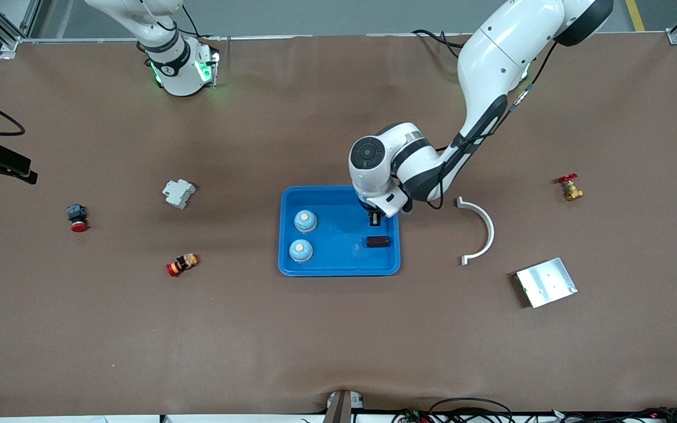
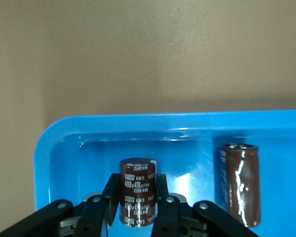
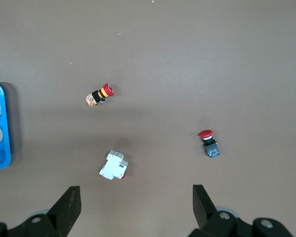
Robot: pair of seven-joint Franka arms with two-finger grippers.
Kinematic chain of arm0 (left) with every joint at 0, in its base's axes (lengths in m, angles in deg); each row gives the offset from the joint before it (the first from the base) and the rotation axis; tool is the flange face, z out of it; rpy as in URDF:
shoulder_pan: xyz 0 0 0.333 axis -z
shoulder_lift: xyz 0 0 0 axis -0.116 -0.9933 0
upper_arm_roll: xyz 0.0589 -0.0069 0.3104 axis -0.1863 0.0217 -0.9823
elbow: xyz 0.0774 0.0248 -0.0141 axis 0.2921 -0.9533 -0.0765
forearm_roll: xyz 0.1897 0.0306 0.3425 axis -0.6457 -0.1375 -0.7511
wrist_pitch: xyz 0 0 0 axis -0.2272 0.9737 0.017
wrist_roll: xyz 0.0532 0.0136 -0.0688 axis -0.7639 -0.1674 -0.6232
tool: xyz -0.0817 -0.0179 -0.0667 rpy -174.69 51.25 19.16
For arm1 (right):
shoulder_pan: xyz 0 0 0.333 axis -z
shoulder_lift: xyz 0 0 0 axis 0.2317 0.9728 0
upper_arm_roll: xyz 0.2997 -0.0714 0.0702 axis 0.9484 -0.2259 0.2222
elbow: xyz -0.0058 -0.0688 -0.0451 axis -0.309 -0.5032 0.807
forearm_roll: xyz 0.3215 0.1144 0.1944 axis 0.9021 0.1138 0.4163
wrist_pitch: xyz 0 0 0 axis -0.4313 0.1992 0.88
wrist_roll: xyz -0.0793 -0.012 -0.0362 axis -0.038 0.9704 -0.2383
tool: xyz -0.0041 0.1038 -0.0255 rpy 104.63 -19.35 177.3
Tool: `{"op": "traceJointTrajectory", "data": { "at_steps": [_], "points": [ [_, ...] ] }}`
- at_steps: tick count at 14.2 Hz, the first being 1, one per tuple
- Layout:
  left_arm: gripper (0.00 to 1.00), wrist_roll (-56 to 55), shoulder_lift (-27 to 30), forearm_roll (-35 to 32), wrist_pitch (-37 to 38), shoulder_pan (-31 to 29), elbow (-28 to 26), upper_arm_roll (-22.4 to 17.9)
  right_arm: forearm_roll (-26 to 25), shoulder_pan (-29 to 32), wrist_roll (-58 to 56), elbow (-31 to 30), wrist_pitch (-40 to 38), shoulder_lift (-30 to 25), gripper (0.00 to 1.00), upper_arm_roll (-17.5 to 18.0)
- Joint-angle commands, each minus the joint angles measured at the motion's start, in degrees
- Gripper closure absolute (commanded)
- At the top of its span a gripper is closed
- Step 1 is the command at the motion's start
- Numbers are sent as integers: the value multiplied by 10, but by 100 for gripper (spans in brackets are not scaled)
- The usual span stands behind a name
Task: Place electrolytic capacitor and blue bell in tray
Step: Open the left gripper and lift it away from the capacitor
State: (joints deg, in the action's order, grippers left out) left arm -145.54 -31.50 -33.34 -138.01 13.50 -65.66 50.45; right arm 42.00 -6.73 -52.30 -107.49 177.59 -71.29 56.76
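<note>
Left gripper (image 2: 138, 207) clamped on a brown capacitor (image 2: 137, 190), fingers (image 2: 109, 197) pressed to either side of the can, held upright inside the tray (image 2: 54, 148). In the front view, left gripper (image 1: 375, 220) low over the tray (image 1: 338, 269), at the corner toward the left arm's end and farther from the camera. Whether the can's base already touches the tray floor: cannot tell.

Just beside it, a second capacitor (image 2: 240, 182) already lying in the tray, seen in the front view as a dark cylinder (image 1: 377, 241) on its side, nearer the camera than the gripper. At the tray's other end, two blue bells (image 1: 305, 221) (image 1: 301, 250) standing in the tray, one nearer the camera than the other.

Step in hand, judged: setting this capacitor down, with bells and one capacitor already in. Next move likely calls for lowering until the base rests, then spreading the fingers and lifting straight up, clear of the neighbouring capacitor so as not to roll it. Some risk of an upright can tipping on release.

Right gripper (image 3: 135, 207) spread wide and empty, waiting high over the right arm's end of the table, above a white breaker (image 3: 113, 165), a red-capped button (image 3: 208, 143) and a yellow-and-red one (image 3: 98, 95).

Outside the tray toward the left arm's end: a white curved bracket (image 1: 479, 230), a silver plate (image 1: 546, 282), a brass valve (image 1: 570, 188).
</note>
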Motion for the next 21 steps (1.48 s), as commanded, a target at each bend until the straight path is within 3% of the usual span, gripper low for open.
{"op": "traceJointTrajectory", "data": {
  "at_steps": [1,10,11,21],
  "points": [
    [100,-25,3,-9,-3,9,-4,-5,3,7,-1,-5,-4,-9,0,3],
    [99,-20,-14,-19,-5,17,-2,-5,3,8,-1,-5,-4,-9,0,2],
    [1,-21,-14,-18,-5,17,-1,-5,3,8,-1,-5,-3,-8,0,2],
    [0,49,15,-9,29,-3,35,-2,5,8,-1,-5,-4,-8,0,2]
  ]
}}
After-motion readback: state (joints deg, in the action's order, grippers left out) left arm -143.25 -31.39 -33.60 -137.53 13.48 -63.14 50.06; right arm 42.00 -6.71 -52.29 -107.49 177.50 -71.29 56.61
